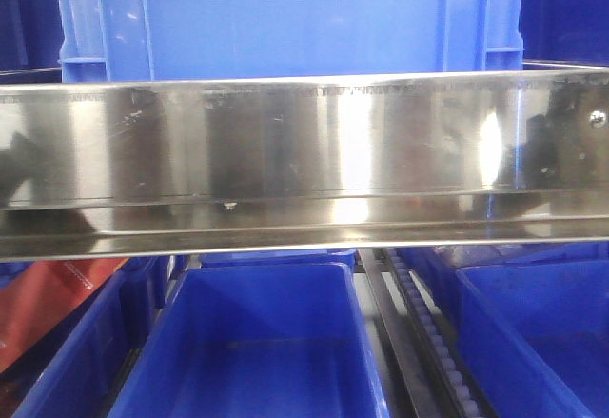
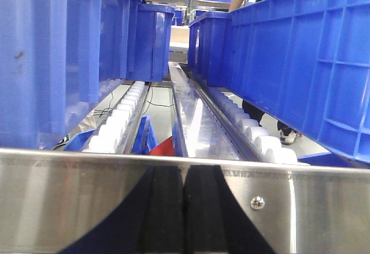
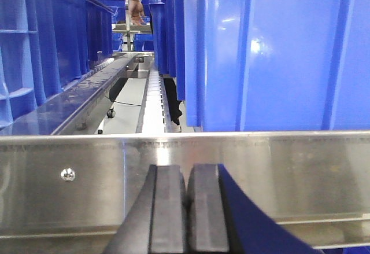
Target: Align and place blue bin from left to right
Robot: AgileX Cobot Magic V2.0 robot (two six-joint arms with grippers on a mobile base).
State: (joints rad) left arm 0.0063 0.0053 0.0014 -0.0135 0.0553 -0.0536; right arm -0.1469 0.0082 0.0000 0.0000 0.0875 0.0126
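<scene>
Front view: the blue bin (image 1: 285, 18) was seen on the upper shelf, just behind a shiny steel rail (image 1: 304, 151) that ran across the whole frame. Its flat wall faced the camera, with ribs near both corners, and its long side ran left to right along the rail. It sat roughly centred, slightly left. Lower bins (image 1: 257, 342) were seen below the rail. No gripper was visible here.

Left wrist view: the left gripper (image 2: 185, 208) was seen at bottom centre, in front of the steel rail (image 2: 87, 196), its dark fingers (image 2: 162, 208) pressed together with only a thin seam between them and nothing held. Beyond the rail, a bin wall (image 2: 52, 57) stood to the left on a roller track (image 2: 118, 121), and another bin (image 2: 312, 57) to the right. Which of these was the task bin could not be told from this view.

Right wrist view: the right gripper (image 3: 186, 213) was likewise closed, fingers (image 3: 167, 213) touching, nothing held, low in front of the rail (image 3: 277, 179). The blue bin (image 3: 277, 51) was seen to the left of the jaws, just behind the rail, its near wall side-on. A person's hand (image 3: 136, 11) was seen far back.

Judgement: the bin lay beyond the rail, between the two arms.
</scene>
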